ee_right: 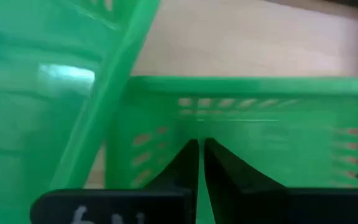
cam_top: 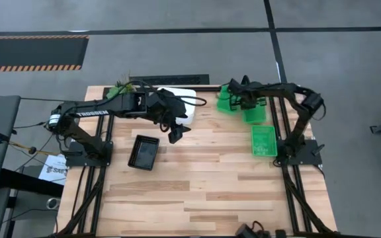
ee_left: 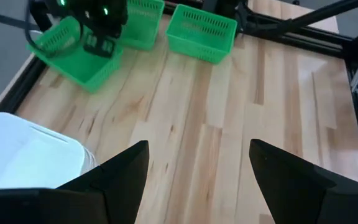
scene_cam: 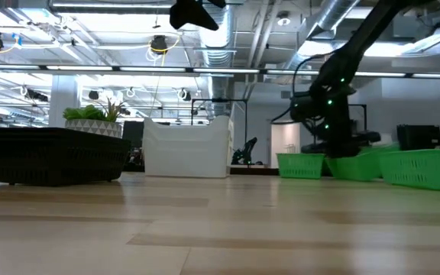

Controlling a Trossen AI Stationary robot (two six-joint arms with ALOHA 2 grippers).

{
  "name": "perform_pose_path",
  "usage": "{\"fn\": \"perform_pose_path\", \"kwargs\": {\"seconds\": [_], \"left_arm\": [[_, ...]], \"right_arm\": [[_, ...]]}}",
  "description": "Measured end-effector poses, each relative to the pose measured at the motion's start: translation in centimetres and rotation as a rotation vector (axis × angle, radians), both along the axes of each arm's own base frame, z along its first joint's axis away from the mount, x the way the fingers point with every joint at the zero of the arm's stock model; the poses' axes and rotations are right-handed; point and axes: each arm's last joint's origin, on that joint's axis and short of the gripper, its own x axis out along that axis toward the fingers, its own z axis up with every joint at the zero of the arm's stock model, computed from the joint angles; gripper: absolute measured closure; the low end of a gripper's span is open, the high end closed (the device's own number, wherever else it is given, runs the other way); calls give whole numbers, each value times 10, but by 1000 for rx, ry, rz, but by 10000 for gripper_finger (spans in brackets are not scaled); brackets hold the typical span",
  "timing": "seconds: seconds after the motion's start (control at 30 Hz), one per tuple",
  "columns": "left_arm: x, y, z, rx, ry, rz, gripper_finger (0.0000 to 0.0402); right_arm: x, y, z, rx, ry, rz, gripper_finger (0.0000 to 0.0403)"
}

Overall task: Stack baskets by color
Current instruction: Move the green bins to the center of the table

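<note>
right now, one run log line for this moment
right hand nearly shut inside green basket | left hand open above table | black basket alone

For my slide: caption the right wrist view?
Right gripper nearly shut inside a green basket.
</note>
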Motion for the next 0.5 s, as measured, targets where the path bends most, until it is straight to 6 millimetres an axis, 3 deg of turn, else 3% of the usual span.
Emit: {"fn": "perform_pose_path", "kwargs": {"seconds": [0.2, 0.5], "left_arm": [[-4, -6, -4, 15, 63, 13, 136], [-8, -12, -8, 19, 124, 46, 136]], "right_arm": [[36, 25, -7, 18, 31, 199, 365], [83, 118, 8, 74, -77, 477, 376]]}}
